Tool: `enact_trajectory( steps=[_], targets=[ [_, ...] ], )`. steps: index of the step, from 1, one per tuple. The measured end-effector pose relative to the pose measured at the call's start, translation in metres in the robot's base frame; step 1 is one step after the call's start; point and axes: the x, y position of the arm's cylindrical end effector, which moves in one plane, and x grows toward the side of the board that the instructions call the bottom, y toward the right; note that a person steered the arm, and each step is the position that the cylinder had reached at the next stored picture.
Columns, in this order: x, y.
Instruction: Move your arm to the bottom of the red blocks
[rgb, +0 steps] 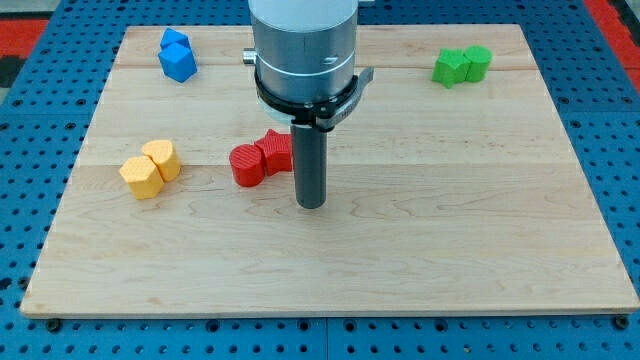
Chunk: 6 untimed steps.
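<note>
Two red blocks sit touching near the board's middle: a round red cylinder (246, 165) on the left and a red star-shaped block (275, 150) on its right, partly hidden behind my rod. My tip (311, 204) rests on the wooden board (450, 230) just right of and a little below the red blocks, close to the star block; I cannot tell whether the rod touches it.
Two blue blocks (176, 55) stand at the top left. Two green blocks (461, 65) stand at the top right. Two yellow blocks (150, 168) stand at the left. A blue pegboard (30, 120) surrounds the board.
</note>
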Motion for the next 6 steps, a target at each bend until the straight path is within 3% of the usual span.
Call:
enact_trajectory(
  steps=[2,3,5,6],
  targets=[
    [0.004,-0.054],
    [0.004,-0.054],
    [-0.037,-0.058],
    [-0.059,-0.031]
  ],
)
